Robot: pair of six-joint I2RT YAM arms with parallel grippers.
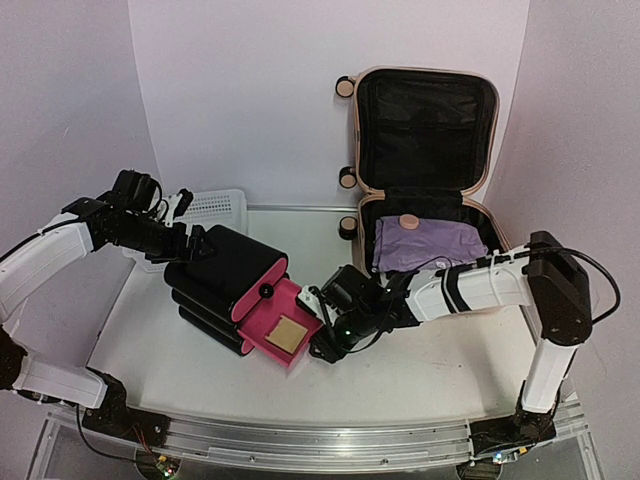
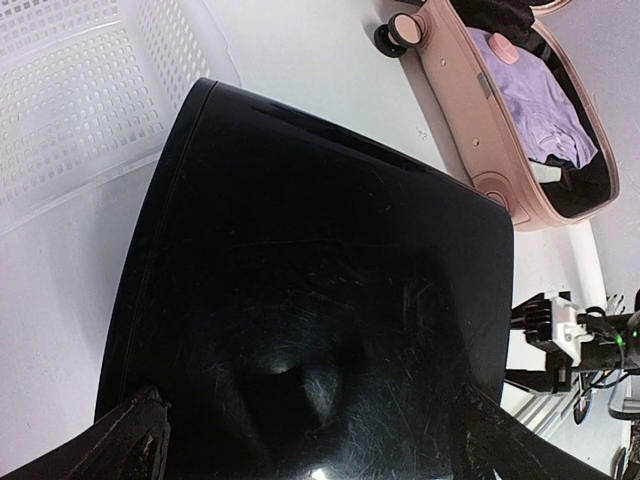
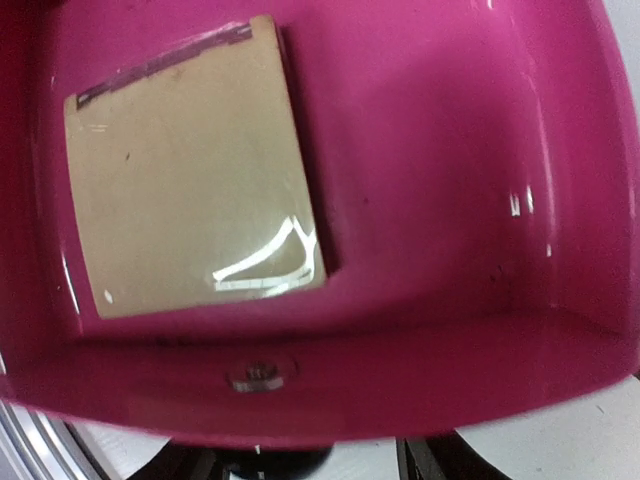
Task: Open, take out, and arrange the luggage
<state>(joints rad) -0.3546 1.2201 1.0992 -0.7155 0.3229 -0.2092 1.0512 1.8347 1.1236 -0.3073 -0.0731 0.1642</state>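
The luggage (image 1: 492, 130) stands open at the back right, lid upright and black lining showing; the left wrist view shows its pink shell (image 2: 480, 150). In it lie purple cloth (image 1: 430, 245) and a small pink round thing (image 1: 407, 222). My left gripper (image 1: 195, 245) is open, its fingers (image 2: 130, 440) spread at the back end of the black drawer box (image 1: 230, 260). My right gripper (image 1: 322, 340) sits at the front of a pulled-out pink drawer (image 1: 262, 322). Its jaws stand apart around the drawer's black knob (image 3: 275, 465). A tan square (image 3: 190, 170) lies flat in the drawer.
A white mesh basket (image 1: 215, 208) stands behind the drawer box at the left, close to my left arm. The box's top drawer is closed, with a black knob (image 1: 266, 290). The table's front rail runs below the arm bases.
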